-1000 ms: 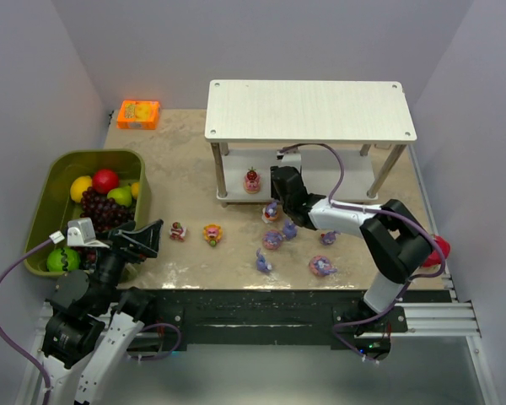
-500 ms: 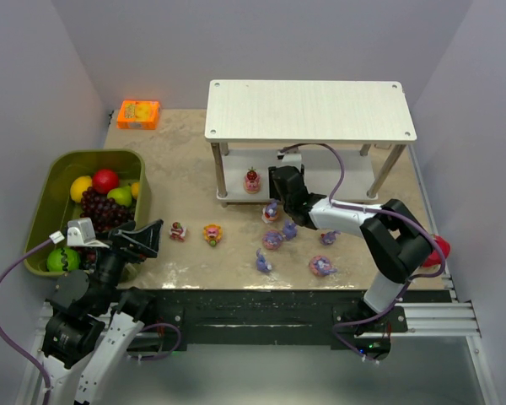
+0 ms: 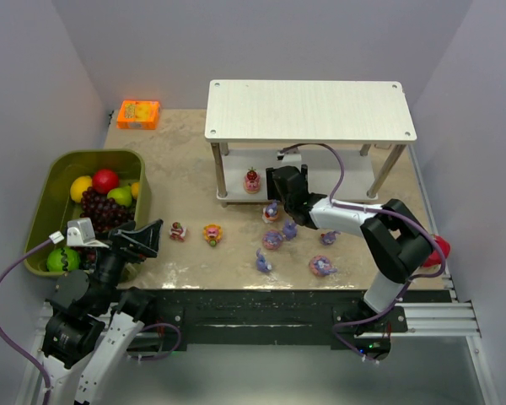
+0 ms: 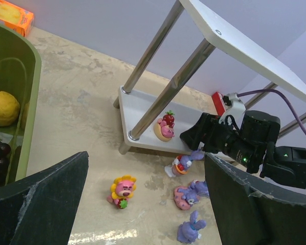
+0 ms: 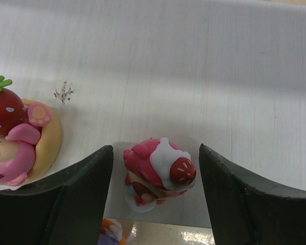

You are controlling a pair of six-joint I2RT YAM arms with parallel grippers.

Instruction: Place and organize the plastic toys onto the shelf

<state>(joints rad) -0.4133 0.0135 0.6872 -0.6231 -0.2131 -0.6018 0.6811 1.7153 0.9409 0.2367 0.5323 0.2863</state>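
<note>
The white shelf (image 3: 310, 110) stands at the back. My right gripper (image 3: 278, 181) reaches over its lower board (image 5: 194, 76), jaws open. A pink cake figure with a strawberry (image 5: 158, 173) stands between the fingers near the board's front edge, touching neither. Another pink figure on a donut base (image 5: 18, 143) stands to its left and also shows in the top view (image 3: 252, 180). Several purple bunnies (image 3: 273, 240) and two small figures (image 3: 178, 230) (image 3: 212, 234) lie on the table before the shelf. My left gripper (image 3: 143, 238) is open and empty near the front left.
An olive bin (image 3: 97, 154) with fruit sits at the left. An orange box (image 3: 138, 114) lies at the back left. A red object (image 3: 441, 249) sits by the right wall. The shelf's metal legs (image 4: 150, 51) flank the lower board.
My right gripper has opened wider at the lower board. The left arm and the toys on the table have not moved.
</note>
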